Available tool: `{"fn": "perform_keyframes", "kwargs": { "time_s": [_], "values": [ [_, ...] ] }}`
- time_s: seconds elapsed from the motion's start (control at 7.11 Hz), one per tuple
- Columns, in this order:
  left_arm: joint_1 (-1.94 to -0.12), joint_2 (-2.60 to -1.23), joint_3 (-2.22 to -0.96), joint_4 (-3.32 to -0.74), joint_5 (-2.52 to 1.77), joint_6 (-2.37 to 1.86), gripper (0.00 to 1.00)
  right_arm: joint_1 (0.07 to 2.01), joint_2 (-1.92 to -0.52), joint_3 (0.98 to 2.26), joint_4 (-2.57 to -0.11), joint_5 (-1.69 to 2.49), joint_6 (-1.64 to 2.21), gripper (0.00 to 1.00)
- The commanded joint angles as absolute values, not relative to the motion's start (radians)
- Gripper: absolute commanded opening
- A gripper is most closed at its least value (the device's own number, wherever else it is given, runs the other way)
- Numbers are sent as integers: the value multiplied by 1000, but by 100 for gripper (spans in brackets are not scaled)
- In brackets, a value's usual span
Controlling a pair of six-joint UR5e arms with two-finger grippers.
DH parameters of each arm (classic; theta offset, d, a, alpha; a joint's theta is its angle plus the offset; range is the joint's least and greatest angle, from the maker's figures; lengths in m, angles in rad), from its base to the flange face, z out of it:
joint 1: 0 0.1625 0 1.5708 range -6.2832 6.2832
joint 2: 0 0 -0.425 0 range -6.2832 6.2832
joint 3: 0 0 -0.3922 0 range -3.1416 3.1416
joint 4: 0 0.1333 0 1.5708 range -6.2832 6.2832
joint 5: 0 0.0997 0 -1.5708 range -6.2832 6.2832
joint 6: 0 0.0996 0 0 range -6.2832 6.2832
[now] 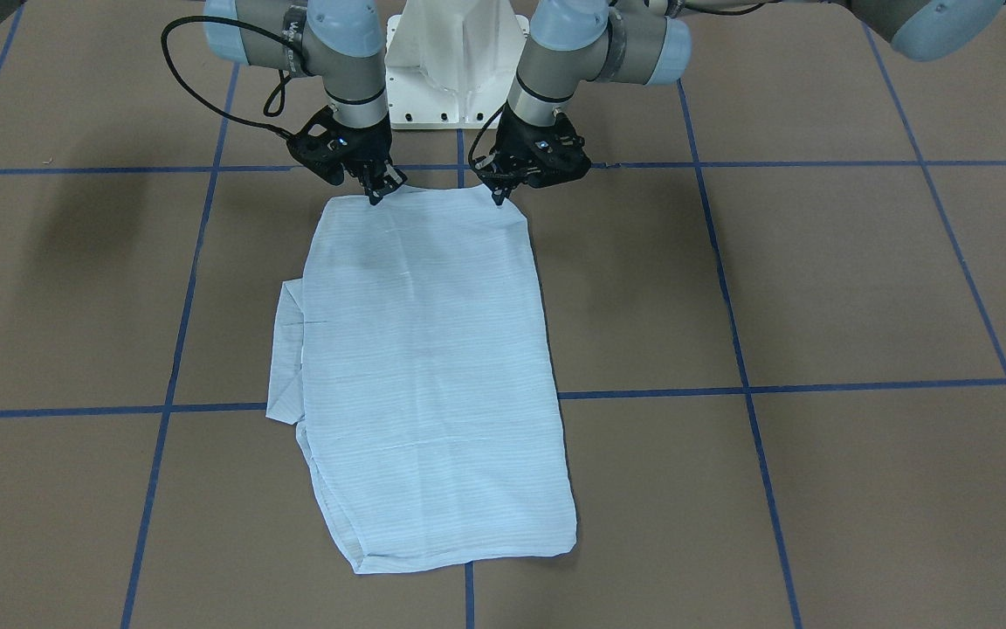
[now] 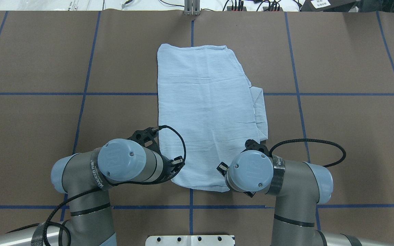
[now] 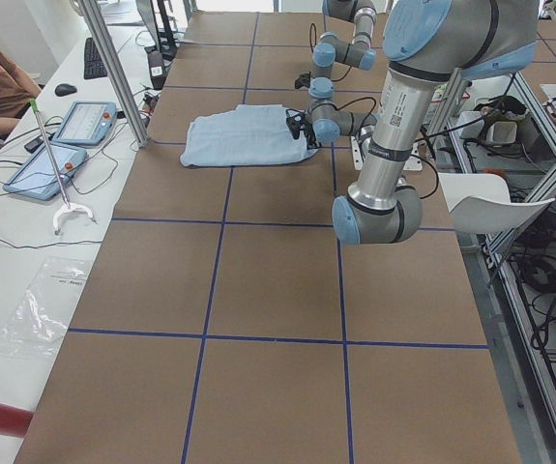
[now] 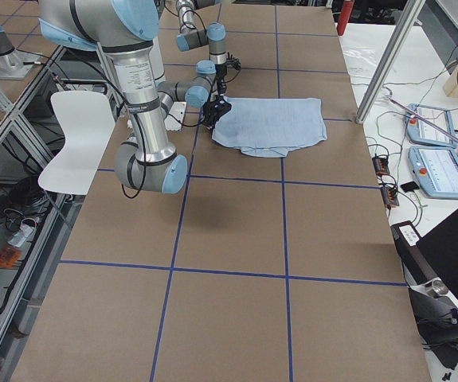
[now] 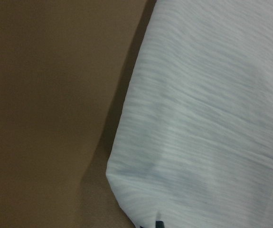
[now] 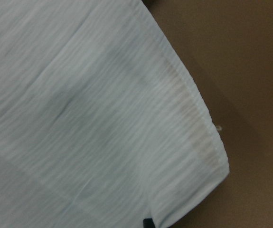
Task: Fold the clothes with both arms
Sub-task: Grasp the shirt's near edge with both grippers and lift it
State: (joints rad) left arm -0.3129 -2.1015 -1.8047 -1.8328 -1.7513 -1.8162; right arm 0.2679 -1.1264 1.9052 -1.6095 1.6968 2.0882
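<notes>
Down the middle of the table, from near the robot's edge toward the far edge, the shirt lies folded into one long panel. Bare brown surface spreads on every side of it, with wide room toward both ends of the table and nothing to snag on.

It looks thin, soft and very light, so I'd expect it to sag and swing from wherever it is held, and to slide easily over the paper-like surface. Nothing about it seems fragile. Two corners of one short end are the sensible hold, taken level so the panel hangs square.

Both arms, the left arm and the right arm, are bent down over the short end nearest the robot. The left gripper and right gripper each come to a point on one corner there, fingers drawn together; to me they seem to be pinching the cloth, though the overhead view hides them under the wrists.

A loose flap, probably a sleeve, pokes out past the long edge on the robot's right side. I'd judge it likely to slip free when the panel lifts.
</notes>
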Motion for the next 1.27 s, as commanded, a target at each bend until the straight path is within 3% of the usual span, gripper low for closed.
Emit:
{"fn": "perform_keyframes", "kwargs": {
  "time_s": [0.0,0.84,1.12],
  "values": [
    [-319,-2094,-1850,-1822,-1761,-1816,0,273,-1141,1985,-1609,1707,2089,0],
    [-238,-2066,-2253,-1320,-1925,-1838,0,236,-1181,2220,-1612,2044,2092,0],
    [-232,-2074,-2263,-1307,-1930,-1859,0,261,-1178,2208,-1611,2051,2082,0]
  ]
}}
